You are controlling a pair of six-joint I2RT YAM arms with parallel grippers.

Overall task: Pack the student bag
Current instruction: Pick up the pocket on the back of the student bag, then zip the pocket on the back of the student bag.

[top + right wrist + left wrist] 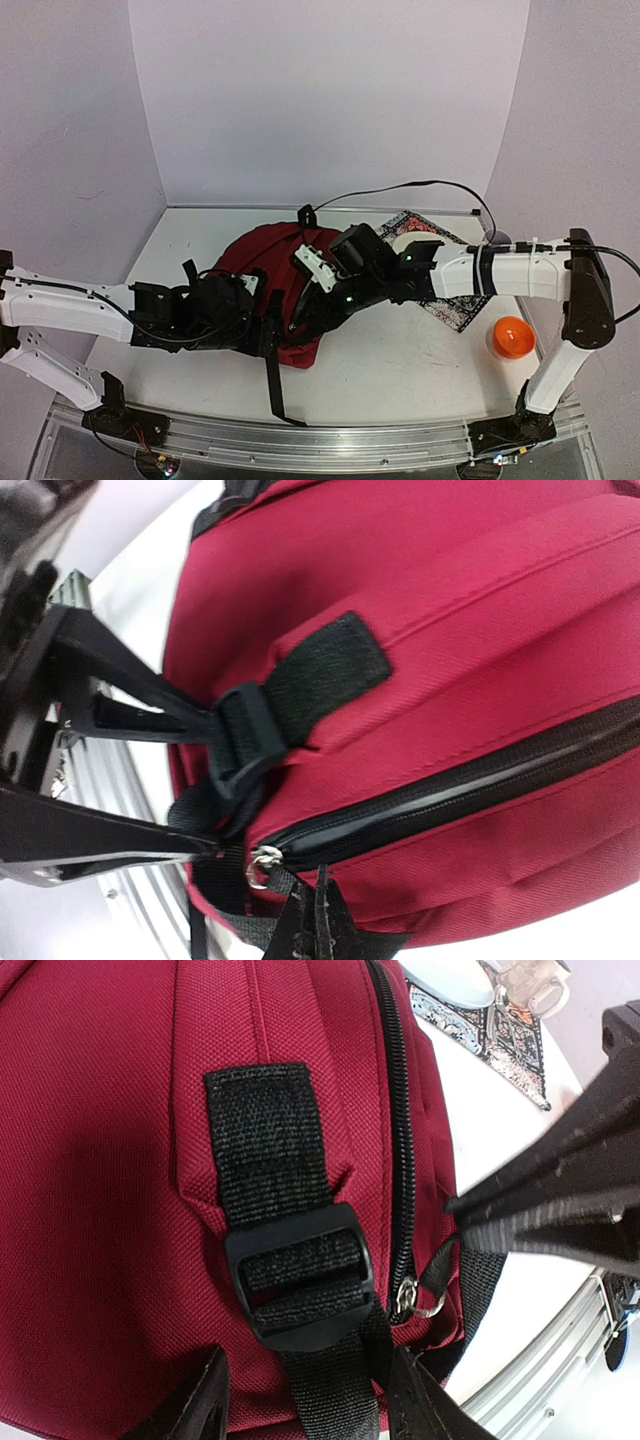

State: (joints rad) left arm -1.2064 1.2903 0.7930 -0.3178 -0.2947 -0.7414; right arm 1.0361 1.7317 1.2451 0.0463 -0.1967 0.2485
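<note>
The student bag (270, 255) is lying flat on the white table (400, 370), about midway between the two arms and a little toward the near edge. On the bag's side a black strap (265, 1140) is running down into a black buckle (300, 1278), and just beside it a black zipper (402, 1140) is ending in a small metal zipper pull (408, 1297).

The left gripper (308, 1362) is hanging over the bag's near-left end with its fingers apart, one on each side of the strap just below the buckle; I am not seeing them press on it. The right gripper (320, 882) is coming in from the bag's right with its fingers pressed together, their tips right at the black tab of the zipper pull. Whether the tab is pinched between them I cannot tell.

Just to the right of the bag a patterned mat (450, 305) is lying flat, with a white round object (400, 240) on its far end. Further right of the bag an orange bowl (512, 337) is sitting, and a black cable (420, 184) is arching above the right arm.
</note>
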